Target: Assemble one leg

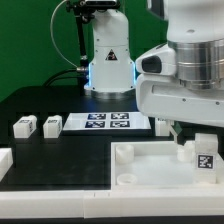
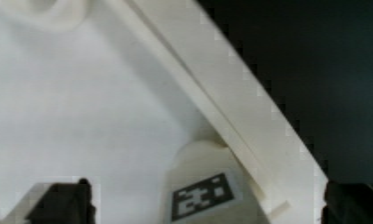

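Note:
A leg [image 1: 205,160], a small white block with a black-and-white tag, stands on the large white tray-like piece [image 1: 150,172] near its rim on the exterior view's right. My gripper [image 1: 190,140] hangs just above it, open. In the wrist view the leg [image 2: 204,195] lies between my gripper's [image 2: 204,210] dark fingertips [image 2: 58,205], with a gap on both sides, next to the tray's raised rim [image 2: 218,90]. Two more legs [image 1: 24,126] [image 1: 51,124] lie on the black table at the exterior view's left.
The marker board [image 1: 108,122] lies behind the tray. The arm's base [image 1: 108,60] stands at the back. Another white part [image 1: 5,160] shows at the exterior view's left edge. A white strip [image 1: 60,205] runs along the front.

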`<state>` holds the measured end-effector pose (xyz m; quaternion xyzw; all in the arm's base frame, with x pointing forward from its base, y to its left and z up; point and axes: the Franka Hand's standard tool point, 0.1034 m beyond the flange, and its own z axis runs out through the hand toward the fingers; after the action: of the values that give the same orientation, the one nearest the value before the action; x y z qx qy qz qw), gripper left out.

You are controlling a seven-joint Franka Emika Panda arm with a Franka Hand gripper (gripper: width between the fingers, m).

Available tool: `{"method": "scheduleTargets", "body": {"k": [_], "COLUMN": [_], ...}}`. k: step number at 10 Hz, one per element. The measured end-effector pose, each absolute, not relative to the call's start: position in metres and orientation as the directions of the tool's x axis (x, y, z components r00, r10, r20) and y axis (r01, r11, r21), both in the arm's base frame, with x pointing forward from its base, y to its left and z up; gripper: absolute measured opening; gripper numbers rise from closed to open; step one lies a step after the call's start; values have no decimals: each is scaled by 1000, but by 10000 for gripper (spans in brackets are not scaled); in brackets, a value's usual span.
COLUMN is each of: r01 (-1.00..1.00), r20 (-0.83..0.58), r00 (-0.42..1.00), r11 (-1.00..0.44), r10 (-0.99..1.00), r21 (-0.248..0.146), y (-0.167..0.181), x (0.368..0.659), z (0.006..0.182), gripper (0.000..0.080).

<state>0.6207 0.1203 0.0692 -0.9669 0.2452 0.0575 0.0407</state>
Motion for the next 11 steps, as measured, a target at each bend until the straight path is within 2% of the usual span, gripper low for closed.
{"method": "scheduleTargets", "body": {"k": [2,4,6,7,8,9,10,11], "r01": [-265,-308,-462,-566,-694,-862,-916,-981], "r20": [-93,-79,-91,-103,-120,-156,-169,-189], "r00": [962,950,885,823,719,505,401,196], "r11": [-961,-948,-885,-823,-718,-504,-397,-189], "r10": [-258,-302,-456,-558,-685,-849,-900,-962], "r21": [-75,-78,-65,-60,-54,-47,-59,-53], "y": [109,109,111,113,114,116,117,120], "x": [625,627,627,627,627,629,632,634], "z": [68,67,67,67,67,68,68,66], "gripper": [648,621,350,350,288,288,288,289]}}
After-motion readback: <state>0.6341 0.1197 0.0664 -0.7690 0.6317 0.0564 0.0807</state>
